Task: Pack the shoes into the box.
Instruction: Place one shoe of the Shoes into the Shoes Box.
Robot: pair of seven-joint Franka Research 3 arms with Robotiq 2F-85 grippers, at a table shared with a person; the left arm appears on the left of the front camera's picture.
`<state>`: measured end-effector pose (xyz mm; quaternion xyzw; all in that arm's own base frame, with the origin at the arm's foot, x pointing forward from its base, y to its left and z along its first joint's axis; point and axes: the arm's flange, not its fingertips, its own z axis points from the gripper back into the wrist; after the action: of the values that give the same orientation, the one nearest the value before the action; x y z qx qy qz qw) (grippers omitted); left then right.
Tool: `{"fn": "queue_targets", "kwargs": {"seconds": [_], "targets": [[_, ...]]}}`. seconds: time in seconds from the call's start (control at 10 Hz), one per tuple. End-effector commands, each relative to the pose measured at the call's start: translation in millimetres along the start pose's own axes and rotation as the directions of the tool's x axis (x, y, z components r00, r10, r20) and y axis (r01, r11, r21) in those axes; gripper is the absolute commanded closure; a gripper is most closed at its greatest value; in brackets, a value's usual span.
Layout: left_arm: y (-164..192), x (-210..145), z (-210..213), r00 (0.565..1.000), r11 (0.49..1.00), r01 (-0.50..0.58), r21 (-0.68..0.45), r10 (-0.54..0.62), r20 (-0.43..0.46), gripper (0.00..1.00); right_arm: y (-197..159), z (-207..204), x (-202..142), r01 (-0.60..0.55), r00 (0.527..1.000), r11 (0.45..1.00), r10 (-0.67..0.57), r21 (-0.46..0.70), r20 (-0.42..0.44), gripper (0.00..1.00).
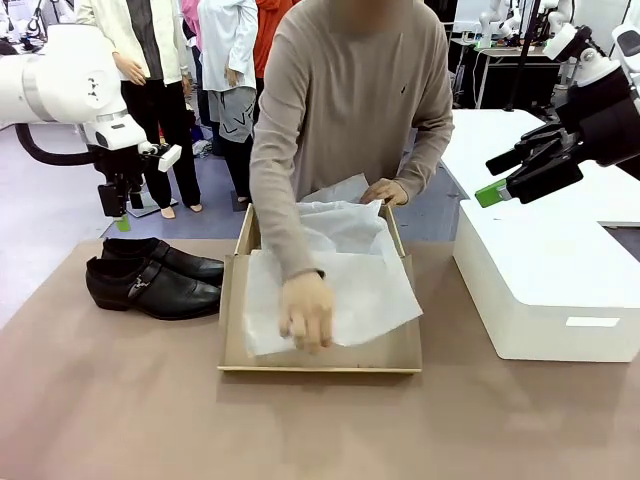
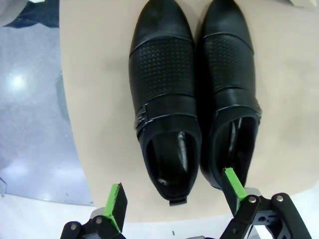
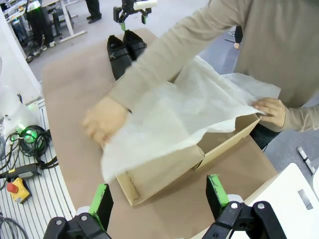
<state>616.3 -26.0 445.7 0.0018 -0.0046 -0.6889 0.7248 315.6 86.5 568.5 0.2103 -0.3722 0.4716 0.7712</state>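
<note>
Two black glossy shoes (image 1: 152, 279) lie side by side at the table's left, toes pointing right; they also lie below the left wrist camera, shoes (image 2: 192, 94), and far off as shoes (image 3: 122, 51). My left gripper (image 1: 121, 215) hangs open above their heel end, fingers (image 2: 117, 205) spread, only the right one near a shoe's opening, without touching. The tan cardboard box (image 1: 320, 355) sits mid-table, lined with white tissue paper (image 1: 345, 285) that a person's hands (image 1: 306, 312) are spreading. My right gripper (image 1: 500, 180) hovers open, high at the right, looking down on the box (image 3: 164, 172).
A large white box (image 1: 545, 290) stands at the table's right. The person leans over the far edge. Brown table surface (image 1: 150, 410) lies bare in front of the shoes and box. Cables and an emergency stop button (image 3: 17, 189) sit off the table.
</note>
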Motion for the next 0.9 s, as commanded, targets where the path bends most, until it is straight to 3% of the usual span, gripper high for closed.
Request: {"fn": "queue_targets", "kwargs": {"seconds": [0.0, 0.8], "targets": [[15, -1, -4, 0.999, 0.999, -0.049, -0.017, 0.049, 0.007, 0.00, -3, -1, 1, -0.022, 1.000, 1.000, 0.021, 0.015, 0.022, 0.00], [39, -9, -43, 0.997, 0.993, -0.073, -0.095, 0.071, -0.019, 0.00, -3, -1, 1, -0.022, 1.000, 1.000, 0.021, 0.015, 0.022, 0.00]]}}
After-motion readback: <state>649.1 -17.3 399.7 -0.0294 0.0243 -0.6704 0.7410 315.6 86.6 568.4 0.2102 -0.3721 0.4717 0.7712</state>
